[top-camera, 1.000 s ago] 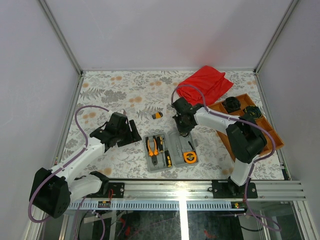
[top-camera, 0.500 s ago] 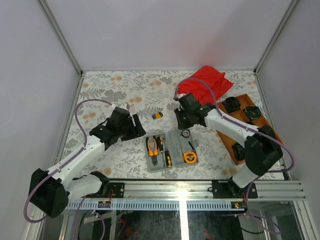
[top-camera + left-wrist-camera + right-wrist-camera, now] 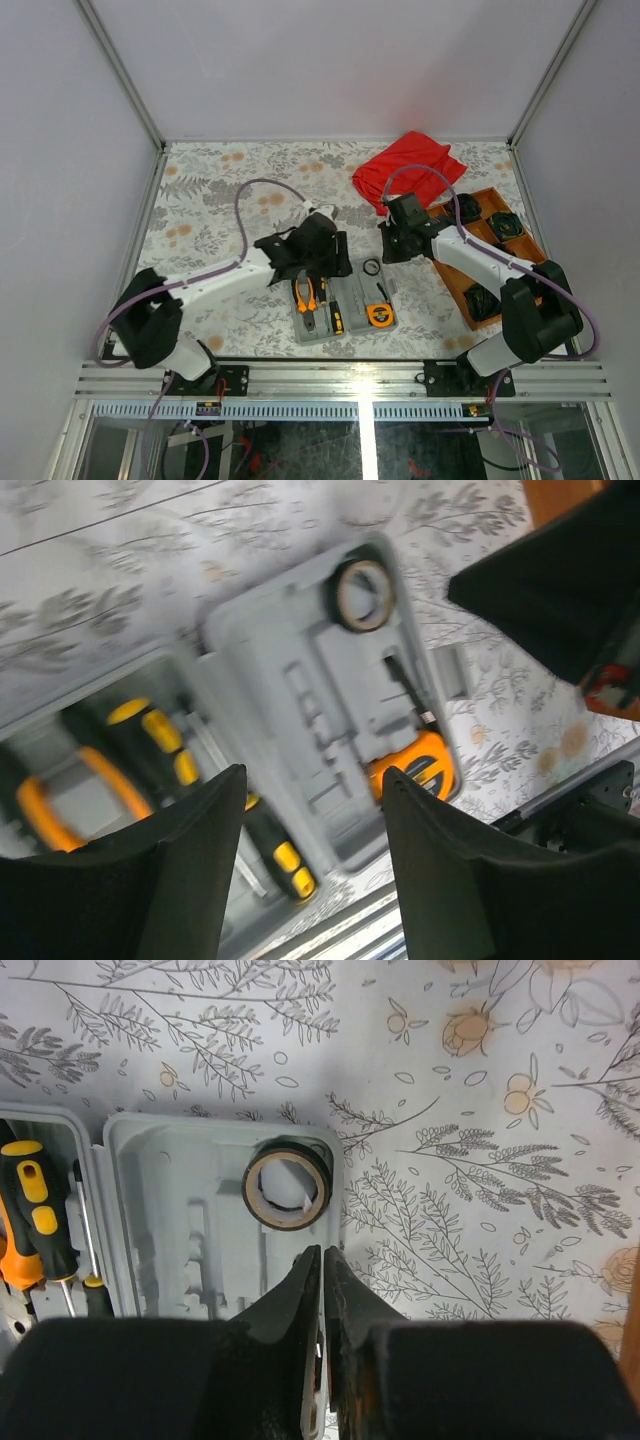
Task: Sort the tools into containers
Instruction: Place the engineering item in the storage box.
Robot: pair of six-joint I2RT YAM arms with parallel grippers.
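While the left gripper (image 3: 312,795) hangs with jaws wide and nothing between them over the left grey tray (image 3: 298,335), I see its arm stretched from the left base across to mid-table, wrist low. In that tray lie the pliers (image 3: 305,296) and screwdrivers (image 3: 155,735); the tape measure (image 3: 418,770) sits in the right grey tray (image 3: 180,1230). Right gripper (image 3: 322,1258) is pinched almost closed on nothing, tips just beside the black tape roll (image 3: 252,1200) in that tray's corner. That arm is bent above the orange-brown tray (image 3: 535,250).
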